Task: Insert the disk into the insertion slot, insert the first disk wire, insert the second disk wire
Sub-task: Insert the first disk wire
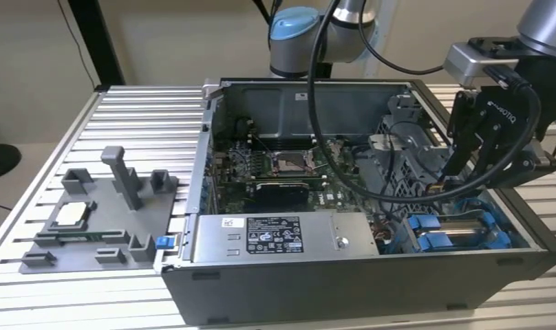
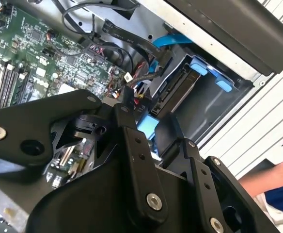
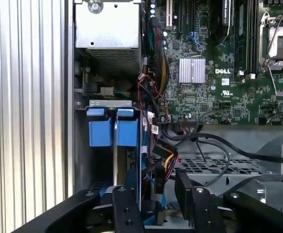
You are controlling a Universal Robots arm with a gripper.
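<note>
The open computer case (image 1: 351, 289) lies on its side on the slatted table (image 1: 140, 117), with my arm reaching into the corner at the exterior view's right. There the insertion slot (image 3: 81, 160) holds the disk (image 2: 173, 92), standing on edge between the blue carrier tabs (image 3: 127, 132). My gripper (image 3: 156, 177) hangs just beside the disk's inner end, its fingers (image 3: 127, 199) spread apart. A bundle of wires (image 3: 163, 165) hangs in the gap between them, and I cannot tell whether either finger touches it.

table (image 1: 140, 117): ribbed metal | computer case (image 1: 351, 295): matt grey metal | insertion slot clips (image 3: 101, 132): blue plastic
</note>
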